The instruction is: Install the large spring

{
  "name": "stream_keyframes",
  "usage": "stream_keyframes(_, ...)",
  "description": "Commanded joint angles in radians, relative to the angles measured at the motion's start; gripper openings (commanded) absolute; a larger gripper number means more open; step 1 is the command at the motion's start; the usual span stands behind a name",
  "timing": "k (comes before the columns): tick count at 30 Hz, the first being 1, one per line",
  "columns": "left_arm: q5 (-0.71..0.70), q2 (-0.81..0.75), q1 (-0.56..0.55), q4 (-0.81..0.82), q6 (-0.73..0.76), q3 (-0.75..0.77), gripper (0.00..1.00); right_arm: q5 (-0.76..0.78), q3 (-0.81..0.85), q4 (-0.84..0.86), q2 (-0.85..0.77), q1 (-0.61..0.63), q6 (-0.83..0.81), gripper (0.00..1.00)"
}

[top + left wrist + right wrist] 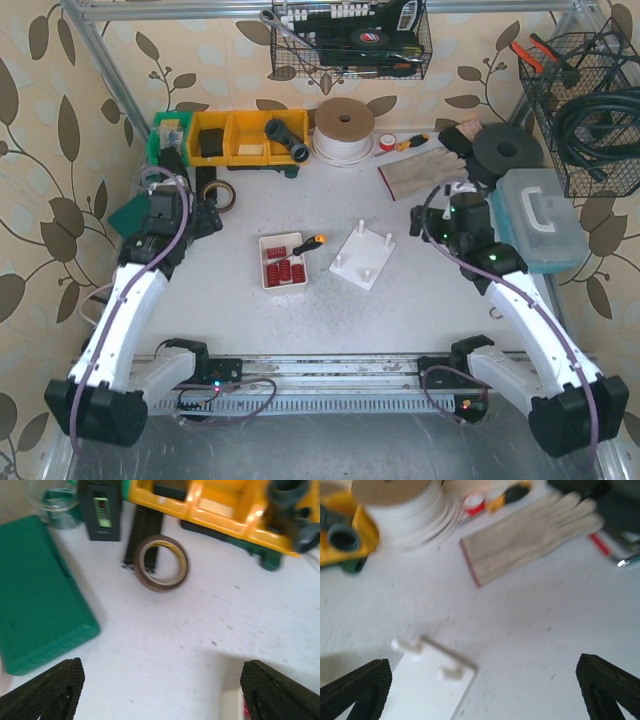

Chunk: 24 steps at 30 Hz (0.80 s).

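Currently, left gripper (162, 692) and right gripper (485, 692) are held apart, empty; a wrong-sized spring (279, 272) could be picked from the crowded tray (262, 262).

The top view looks down from high at the near side, over the whole table (300, 330). The left wrist view is low and near and faces the tape roll (161, 562) and bins (220, 510). The right wrist view is also near and faces the glove (530, 530) and plate (427, 690). The top view shows all four.
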Motion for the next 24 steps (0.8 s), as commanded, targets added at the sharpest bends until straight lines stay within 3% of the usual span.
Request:
stream_keyframes(1, 0.263, -0.105, -0.008, -0.054, -0.065, -0.036, 0.88, -0.069, 0.105, -0.239, 0.080, 0.084, -0.018, 1.00)
stream_keyframes(8, 0.376, -0.152, -0.019, -0.064, -0.155, -0.099, 0.88, -0.123, 0.196, -0.301, 0.173, 0.141, 0.005, 1.00)
stream_keyframes(12, 0.443, -0.201, -0.045, 0.015, -0.233, -0.177, 0.88, -0.083, 0.097, -0.163, 0.076, 0.125, 0.130, 1.00)
stream_keyframes(18, 0.457, -0.260, -0.093, 0.190, -0.337, -0.324, 0.88, -0.383, -0.082, 0.146, 0.009, 0.075, 0.392, 1.00)
stream_keyframes(24, 0.432, -0.264, -0.101, 0.228, -0.356, -0.359, 0.88, -0.253, -0.150, 0.360, 0.048, 0.301, 0.571, 0.99)
